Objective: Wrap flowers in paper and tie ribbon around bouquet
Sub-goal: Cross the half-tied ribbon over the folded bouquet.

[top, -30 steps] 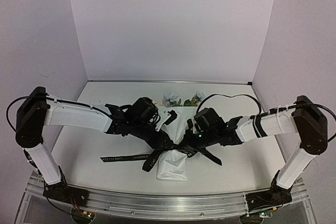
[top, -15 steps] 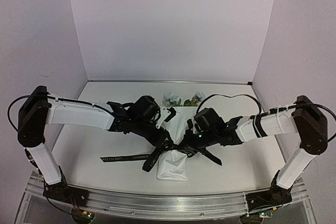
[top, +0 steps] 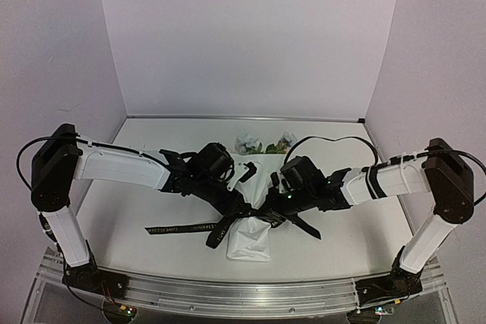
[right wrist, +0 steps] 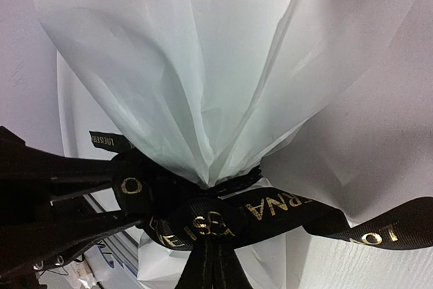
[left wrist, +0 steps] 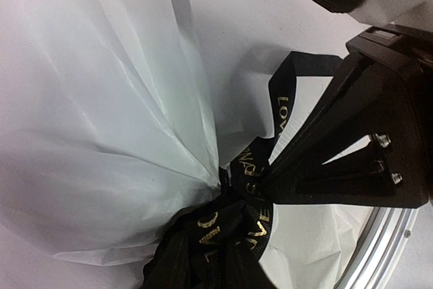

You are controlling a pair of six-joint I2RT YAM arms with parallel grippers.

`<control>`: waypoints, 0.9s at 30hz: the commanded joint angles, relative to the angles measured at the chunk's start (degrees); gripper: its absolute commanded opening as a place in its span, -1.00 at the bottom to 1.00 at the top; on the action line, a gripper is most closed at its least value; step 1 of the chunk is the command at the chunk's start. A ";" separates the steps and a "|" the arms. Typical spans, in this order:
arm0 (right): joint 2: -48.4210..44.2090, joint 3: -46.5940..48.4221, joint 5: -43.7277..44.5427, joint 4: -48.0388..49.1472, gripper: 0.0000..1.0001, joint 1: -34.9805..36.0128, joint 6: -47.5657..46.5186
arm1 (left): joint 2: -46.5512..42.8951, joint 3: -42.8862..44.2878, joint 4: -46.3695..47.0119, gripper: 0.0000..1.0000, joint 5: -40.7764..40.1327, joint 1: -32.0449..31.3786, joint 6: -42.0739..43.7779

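The tying step is in hand. The bouquet [top: 249,242] lies mid-table [top: 129,187] with its flowers [top: 266,143] toward the far edge. The ribbon [top: 182,228] is cinched round the gathered waist of the paper [left wrist: 101,99], and one tail trails toward the left edge. Both pincers meet at that waist. The right gripper [top: 269,212] is fully closed, and in its wrist view a ribbon strand runs down into it, so it appears to pinch that strand. The left gripper [top: 243,206] sits against the ribbon's loops, but I cannot tell whether its jaws are parted or gripping. The knot looks unfinished. The next move likely calls for opposing pulls on both strands without dragging the paper.
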 commanded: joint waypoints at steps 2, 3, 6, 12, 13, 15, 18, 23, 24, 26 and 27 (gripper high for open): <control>-1.62 -0.66 1.06 -0.10 -1.00 -0.16 -1.53 | -0.45 2.25 2.44 -0.85 0.39 -0.02 -1.07; -1.77 -0.76 1.16 -0.09 -1.00 -0.11 -1.73 | -0.75 2.06 2.90 -0.88 -0.10 -0.03 -1.23; -1.99 -0.92 1.30 -0.34 -1.00 -0.17 -2.13 | -1.94 1.71 4.05 -0.94 -1.28 0.19 -1.68; -2.94 -1.15 1.82 -2.20 -1.00 -0.11 -4.05 | -3.54 0.81 6.13 -0.97 -0.53 2.13 -3.62; -3.19 -1.26 2.01 -2.33 -1.00 -0.17 -4.33 | -3.46 0.88 6.11 -0.97 -0.25 2.32 -3.78; -3.67 -1.49 2.34 -2.39 -1.00 -0.36 -4.78 | -3.32 0.98 6.02 -0.98 0.34 2.74 -4.09; -4.17 -1.86 2.69 -3.67 -1.00 -1.02 -5.15 | -2.84 1.57 5.31 -1.00 1.00 3.70 -4.87; -4.38 -1.47 3.11 -5.52 -1.00 -1.61 -6.15 | -0.54 4.11 2.11 -1.00 2.20 4.69 -5.23; -4.42 -1.45 3.19 -5.72 -1.00 -1.85 -6.25 | -0.27 4.54 1.66 -1.00 2.24 4.88 -5.33; -4.60 -1.56 3.45 -5.98 -1.00 -2.63 -6.28 | 0.17 5.25 0.58 -1.00 2.87 5.55 -5.48; -4.72 -1.60 3.52 -6.02 -1.00 -3.11 -6.28 | 0.32 5.77 -0.12 -1.00 3.34 5.91 -5.58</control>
